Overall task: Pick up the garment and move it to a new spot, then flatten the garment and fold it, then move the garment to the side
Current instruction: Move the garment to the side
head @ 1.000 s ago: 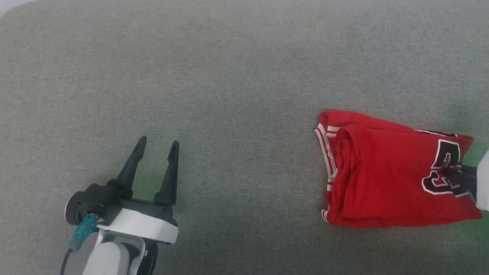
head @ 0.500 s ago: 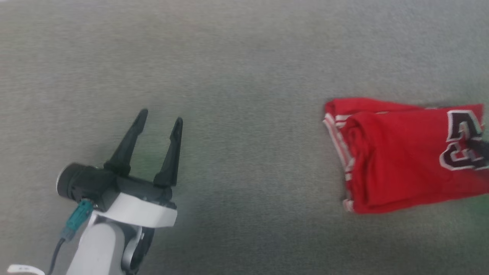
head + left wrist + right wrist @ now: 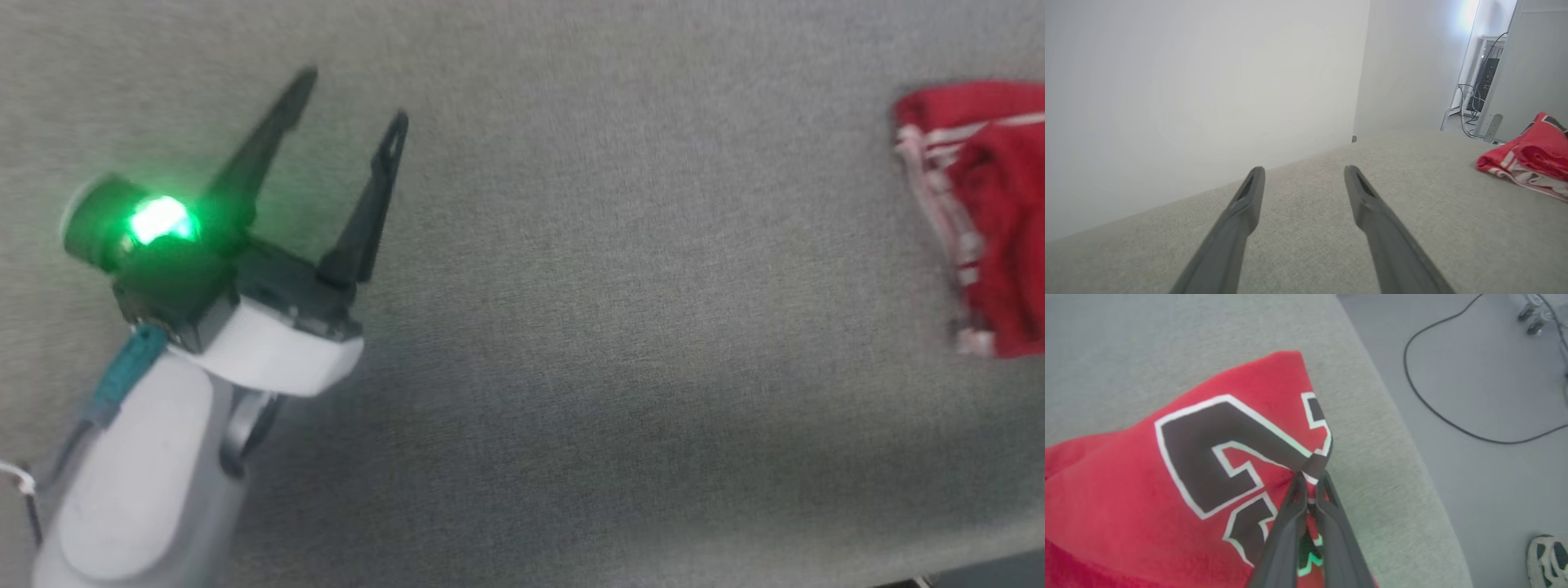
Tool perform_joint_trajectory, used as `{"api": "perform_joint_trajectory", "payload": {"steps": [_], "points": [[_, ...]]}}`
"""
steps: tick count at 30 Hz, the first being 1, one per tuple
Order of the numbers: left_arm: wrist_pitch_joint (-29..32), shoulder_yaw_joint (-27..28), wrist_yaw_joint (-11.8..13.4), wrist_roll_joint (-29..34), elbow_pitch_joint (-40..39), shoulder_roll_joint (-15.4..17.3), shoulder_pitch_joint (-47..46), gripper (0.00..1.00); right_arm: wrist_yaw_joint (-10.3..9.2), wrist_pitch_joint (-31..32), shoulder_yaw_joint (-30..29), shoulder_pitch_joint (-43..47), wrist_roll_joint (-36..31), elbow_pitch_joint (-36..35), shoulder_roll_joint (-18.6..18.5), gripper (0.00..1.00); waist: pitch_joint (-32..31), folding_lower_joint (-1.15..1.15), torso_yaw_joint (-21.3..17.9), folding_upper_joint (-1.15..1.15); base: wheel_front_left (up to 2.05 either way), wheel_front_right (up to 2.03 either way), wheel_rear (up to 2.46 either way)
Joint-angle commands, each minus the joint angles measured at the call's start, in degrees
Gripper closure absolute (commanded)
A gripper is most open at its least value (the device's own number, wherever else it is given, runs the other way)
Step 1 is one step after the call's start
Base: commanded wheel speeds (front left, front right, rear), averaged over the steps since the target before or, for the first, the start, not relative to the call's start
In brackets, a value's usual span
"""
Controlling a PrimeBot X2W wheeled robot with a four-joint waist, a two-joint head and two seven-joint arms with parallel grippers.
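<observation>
One folded bright red soft shirt (image 3: 1167,490) with dark white-outlined lettering sits at the grey fabric surface's (image 3: 612,327) right edge, partly cut off from the head camera. Two grippers: right gripper (image 3: 1310,475) pinches its lettered corner; left gripper (image 3: 353,100) gapes, well apart.

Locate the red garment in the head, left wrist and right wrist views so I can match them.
Head view: garment at the right edge, upper half, cut off by the frame, striped trim on its left side.
Left wrist view: garment at the right edge, mid-height, off to the right of the open left gripper.
Right wrist view: garment across the left and lower part, right gripper fingers shut on it at the black lettering.
Shared landmark: the grey fabric surface under it.
</observation>
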Motion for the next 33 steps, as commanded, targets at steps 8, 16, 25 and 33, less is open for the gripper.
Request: {"api": "perform_joint_trajectory", "payload": {"steps": [8, 16, 25, 33], "points": [[-0.25, -3.46, -0.09, -0.30, 0.15, 4.03, -12.52, 0.00, -0.08, -7.28, -4.24, -12.90, -8.03, 12.42, -0.20, 1.00, 9.38, 0.00, -2.44, 0.00, 0.00, 0.00, 0.00], [-0.25, -5.20, -0.09, -0.13, -0.02, 4.92, -18.63, 0.00, -0.08, -13.91, -2.49, -20.97, -14.14, 22.58, 1.14, 1.00, 10.97, 0.00, -2.29, 0.00, 0.00, 0.00, 0.00], [-0.25, -5.58, -0.09, -0.44, 1.52, 5.40, -17.99, 0.00, -0.08, -18.60, 0.12, -25.23, -15.74, 30.26, 1.88, 1.00, 10.32, 0.00, -2.35, 0.00, 0.00, 0.00, 0.00], [-0.25, -4.83, -0.09, -1.02, 3.15, 4.01, -15.48, 0.00, -0.08, -23.01, 4.65, -25.56, -16.82, 32.30, 1.10, 0.00, 6.72, 0.00, -1.51, 0.00, 0.00, 0.00, 0.00]]}}
